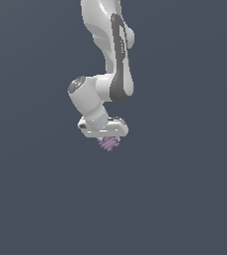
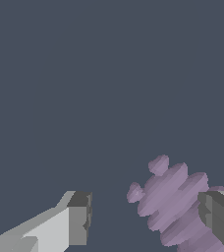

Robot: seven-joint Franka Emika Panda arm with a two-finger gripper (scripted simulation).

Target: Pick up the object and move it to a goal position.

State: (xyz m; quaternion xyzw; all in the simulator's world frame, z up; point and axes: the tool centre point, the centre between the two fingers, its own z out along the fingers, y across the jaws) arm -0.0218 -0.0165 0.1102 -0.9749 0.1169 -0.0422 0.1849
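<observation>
The object (image 1: 108, 144) is a small pale purple ridged lump with spiky edges, lying on the dark grey floor. In the exterior view my white gripper (image 1: 107, 139) hangs straight over it, and the hand hides the object's upper part. The wrist view shows the object (image 2: 173, 202) between the two fingers of the gripper (image 2: 148, 216). It lies partly behind one dark-padded finger (image 2: 219, 216). A clear gap separates it from the other finger (image 2: 79, 219). The gripper is open, with its jaws set wide on either side of the lump.
A plain dark grey floor (image 1: 185, 199) fills both views. The white arm (image 1: 110, 50) comes down from the top of the exterior view. No goal marker or other object shows.
</observation>
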